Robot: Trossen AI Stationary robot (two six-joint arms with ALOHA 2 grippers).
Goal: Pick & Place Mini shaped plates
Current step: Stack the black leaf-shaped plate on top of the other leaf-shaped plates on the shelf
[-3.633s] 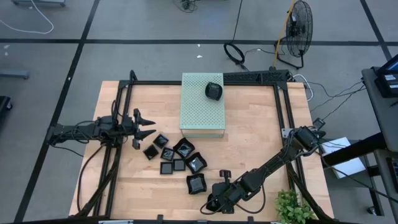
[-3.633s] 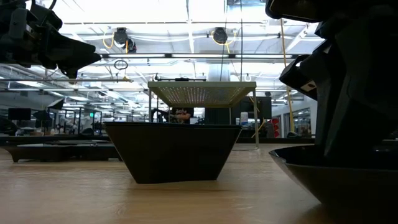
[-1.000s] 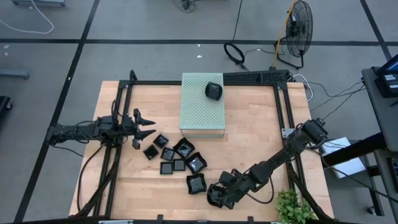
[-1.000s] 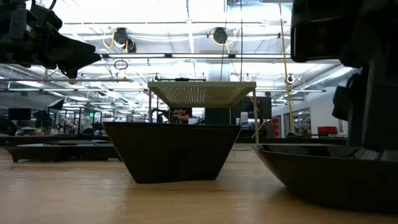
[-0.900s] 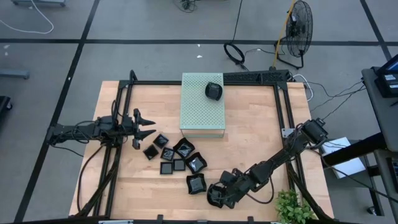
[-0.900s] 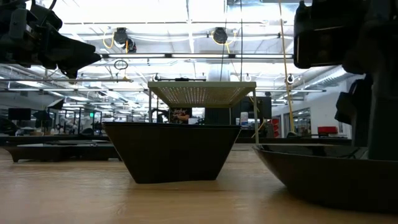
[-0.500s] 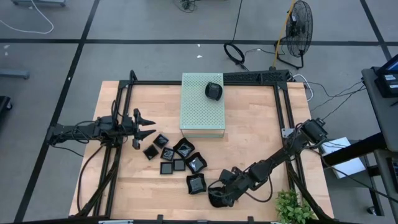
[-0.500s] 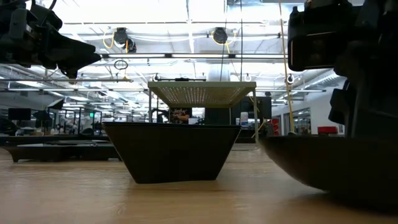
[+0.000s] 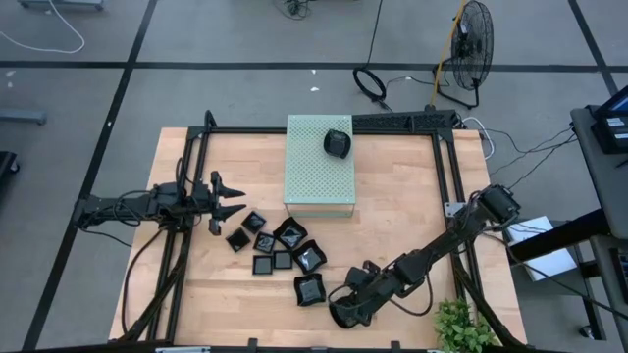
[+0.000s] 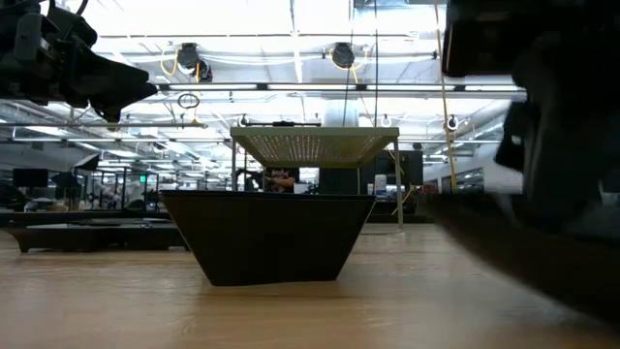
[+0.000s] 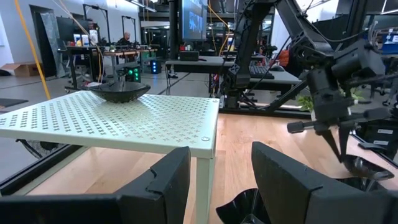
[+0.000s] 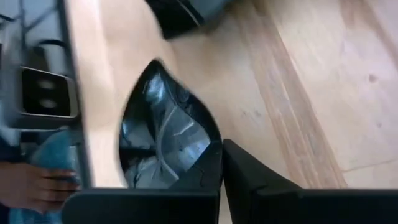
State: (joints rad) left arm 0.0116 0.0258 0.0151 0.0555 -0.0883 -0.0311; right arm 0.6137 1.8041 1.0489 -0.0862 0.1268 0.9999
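Right end effector point(image 12: 221, 163) pinched on a mini shaped plate point(image 12: 163, 134) near the surface point(image 9: 392, 211) front edge. Left end effector point(image 9: 228, 196) spread, hovering beside the other mini plates point(image 9: 280, 247).

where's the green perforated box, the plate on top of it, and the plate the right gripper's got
pale green box point(image 9: 319, 169), high view, perforated top.
plate on the box point(image 9: 337, 143), high view, toward the back right.
plate in the right gripper point(image 12: 163, 134), right wrist view, glossy inside.
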